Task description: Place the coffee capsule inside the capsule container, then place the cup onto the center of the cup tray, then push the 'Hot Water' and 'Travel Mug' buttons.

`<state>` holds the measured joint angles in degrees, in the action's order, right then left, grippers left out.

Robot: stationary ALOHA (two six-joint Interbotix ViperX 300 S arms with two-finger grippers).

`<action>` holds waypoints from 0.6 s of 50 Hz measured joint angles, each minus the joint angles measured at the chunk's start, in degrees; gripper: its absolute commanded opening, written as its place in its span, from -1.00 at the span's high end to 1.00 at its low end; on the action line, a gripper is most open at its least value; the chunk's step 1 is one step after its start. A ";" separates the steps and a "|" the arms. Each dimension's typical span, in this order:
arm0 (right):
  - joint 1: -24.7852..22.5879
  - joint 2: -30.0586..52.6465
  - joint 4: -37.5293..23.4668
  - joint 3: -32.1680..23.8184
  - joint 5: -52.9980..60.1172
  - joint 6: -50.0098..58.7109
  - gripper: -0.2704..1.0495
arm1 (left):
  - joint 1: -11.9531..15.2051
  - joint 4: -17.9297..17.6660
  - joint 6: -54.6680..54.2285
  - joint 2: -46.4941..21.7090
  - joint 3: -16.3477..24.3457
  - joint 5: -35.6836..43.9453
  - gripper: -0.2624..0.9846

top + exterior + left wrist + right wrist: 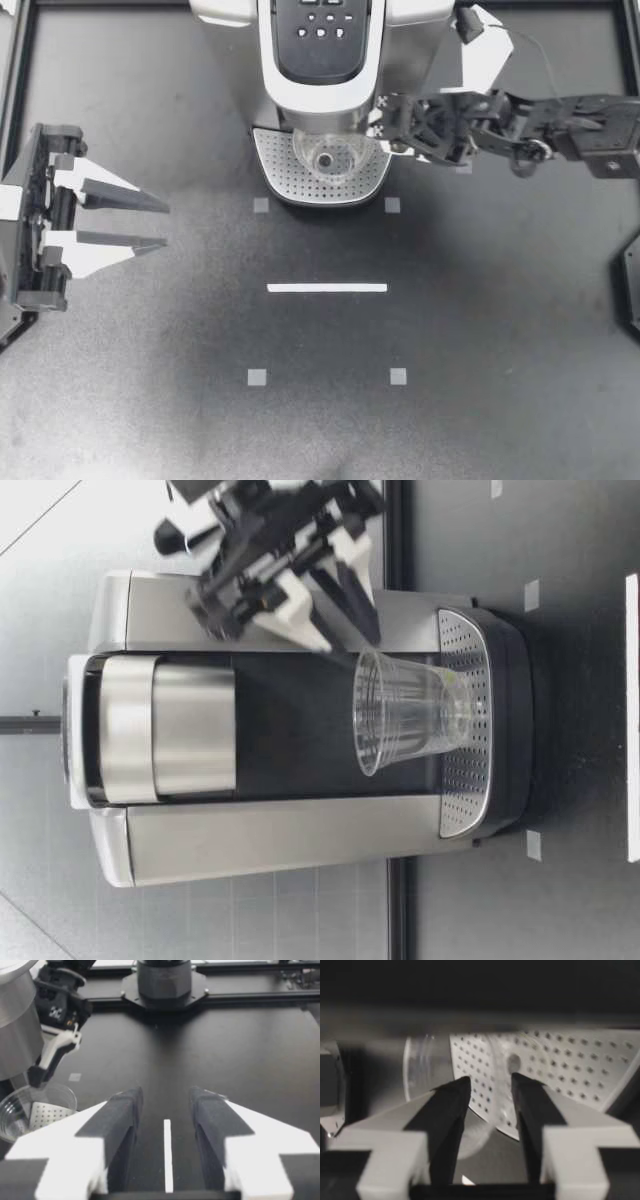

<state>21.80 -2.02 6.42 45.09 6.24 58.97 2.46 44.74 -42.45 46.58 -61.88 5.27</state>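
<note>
Cup (325,158): a clear plastic one, found upright on the perforated cup tray (275,170) of the coffee machine (230,60), below the spout and near the tray's middle. In the low view we confirm the cup (410,715) has its base on the tray (462,790) and its mouth upward, with the machine body (250,845) behind it.

Right gripper (383,125): it reaches in from the right side and sits beside the machine, just beside the cup's rim. In its own wrist view the fingers (452,1110) stand moderately apart with nothing between them; the cup (432,1070) and the tray lie ahead of the fingertips. In the low view the right gripper (345,635) is above and beside the rim, on the side farther from that camera. We cannot tell whether a fingertip touches the rim.

Left gripper (166,225): it is at the left edge of the surface (450,330), well apart from the machine. Its fingers (122,1110) are spread and hold nothing. A white tape line (327,288) lies on the surface in front of the tray, with small square markers (261,205) near it. In the left wrist view that tape line (167,1155) runs between the open fingers, and the cup (30,1110) shows off to one side with the right gripper (47,1062) above it.

Button panel (320,30): visible on the machine's top, with no gripper touching it.
</note>
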 measured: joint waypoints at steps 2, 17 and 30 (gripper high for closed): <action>0.00 -1.05 -0.09 0.88 -0.09 0.00 -0.11 | 0.00 -0.09 0.00 -0.09 0.00 0.00 -0.02; 0.00 -11.78 -4.66 8.70 -0.18 -0.18 -0.09 | 0.00 -1.32 0.00 0.00 0.09 4.57 -0.02; -2.72 -19.07 -21.97 10.99 5.63 -1.76 -0.09 | 0.18 -4.22 0.09 -0.35 0.09 6.33 -0.02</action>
<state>19.07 -21.09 -15.56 56.07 11.87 57.22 2.64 40.52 -42.36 46.23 -61.79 11.60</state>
